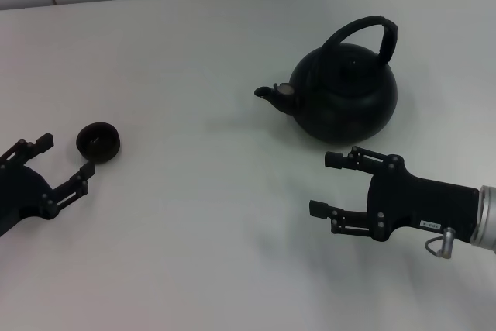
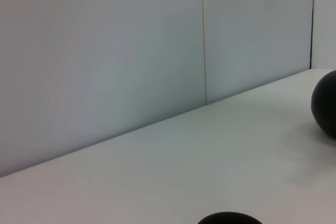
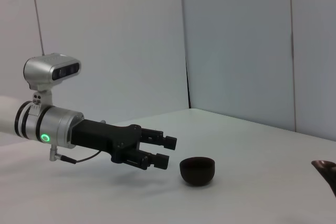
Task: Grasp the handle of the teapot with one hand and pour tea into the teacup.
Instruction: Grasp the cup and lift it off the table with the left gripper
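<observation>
Right claw (image 1: 328,184) spread, near teapot (image 1: 345,91) | left claw (image 1: 66,153) spread beside teacup (image 1: 98,142)

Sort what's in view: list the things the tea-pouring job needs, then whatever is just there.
Needed: teapot, its handle, teacup, right claw open near the teapot, left claw open beside the teacup.
Just there: white table, wall panels.

Matt black teapot (image 1: 345,94), faint sheen on belly; handle (image 1: 370,30) same dull black. Teacup (image 1: 98,141) matt dark. Worktop (image 1: 194,215) smooth, white, low gloss. Left tool (image 3: 167,151) black plastic-looking, wrist brushed metal.
</observation>
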`<state>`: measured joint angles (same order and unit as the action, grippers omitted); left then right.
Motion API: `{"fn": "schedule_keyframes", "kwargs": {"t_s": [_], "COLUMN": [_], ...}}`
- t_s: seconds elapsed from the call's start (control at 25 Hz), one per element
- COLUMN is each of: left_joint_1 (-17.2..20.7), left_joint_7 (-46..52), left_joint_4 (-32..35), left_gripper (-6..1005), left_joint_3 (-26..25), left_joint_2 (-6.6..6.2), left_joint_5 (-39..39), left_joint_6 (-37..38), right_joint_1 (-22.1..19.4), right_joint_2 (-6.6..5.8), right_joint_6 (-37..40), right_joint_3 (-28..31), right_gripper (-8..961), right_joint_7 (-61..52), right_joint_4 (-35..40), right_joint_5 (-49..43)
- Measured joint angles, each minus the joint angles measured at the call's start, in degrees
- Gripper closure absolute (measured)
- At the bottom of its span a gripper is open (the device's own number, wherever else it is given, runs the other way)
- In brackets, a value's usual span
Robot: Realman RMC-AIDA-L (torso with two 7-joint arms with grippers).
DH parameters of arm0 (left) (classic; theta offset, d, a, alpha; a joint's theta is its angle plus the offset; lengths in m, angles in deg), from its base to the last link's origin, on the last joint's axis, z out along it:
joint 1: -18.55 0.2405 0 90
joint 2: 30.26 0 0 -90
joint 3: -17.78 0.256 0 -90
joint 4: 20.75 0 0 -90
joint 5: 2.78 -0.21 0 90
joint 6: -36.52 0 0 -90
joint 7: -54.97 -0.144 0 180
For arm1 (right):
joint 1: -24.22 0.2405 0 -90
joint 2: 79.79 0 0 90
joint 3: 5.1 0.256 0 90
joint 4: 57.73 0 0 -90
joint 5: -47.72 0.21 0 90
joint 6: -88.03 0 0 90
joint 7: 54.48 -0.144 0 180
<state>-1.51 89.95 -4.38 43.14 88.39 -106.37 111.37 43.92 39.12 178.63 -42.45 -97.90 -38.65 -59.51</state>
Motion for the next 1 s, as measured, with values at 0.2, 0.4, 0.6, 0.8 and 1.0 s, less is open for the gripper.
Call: {"fn": "schedule_keyframes", "kwargs": {"t_s": [0.2,0.4,0.6,0.8,1.0], "left_joint_1": [-0.53,-1.21,-2.85,-4.11,-5.65], "left_joint_7": [0.23,0.29,0.08,-0.15,-0.22], "left_joint_4": [-0.12,-0.58,-1.81,-2.56,-3.55], "left_gripper": [221,224,227,231,234], "left_joint_3": [0.20,0.26,0.27,0.23,0.21], "left_joint_2": [0.00,0.00,0.00,0.04,0.07], "left_joint_5": [-0.05,-0.08,-0.37,-0.44,-0.54], "left_joint_6": [-0.96,-2.55,-4.86,-5.77,-7.53], "right_joint_1": [0.00,-0.04,-0.27,-0.44,-0.46], "right_joint_2": [0.00,0.00,0.00,0.00,0.00], "right_joint_6": [0.01,0.01,0.02,0.02,0.02], "right_joint_3": [0.01,0.01,0.01,0.03,0.09], "right_gripper": [162,162,162,162,162], "right_joint_7": [0.00,0.00,-0.01,-0.03,-0.05], "right_joint_4": [-0.01,0.00,0.00,0.00,-0.01], "right_joint_5": [0.00,0.00,0.00,0.00,0.00]}}
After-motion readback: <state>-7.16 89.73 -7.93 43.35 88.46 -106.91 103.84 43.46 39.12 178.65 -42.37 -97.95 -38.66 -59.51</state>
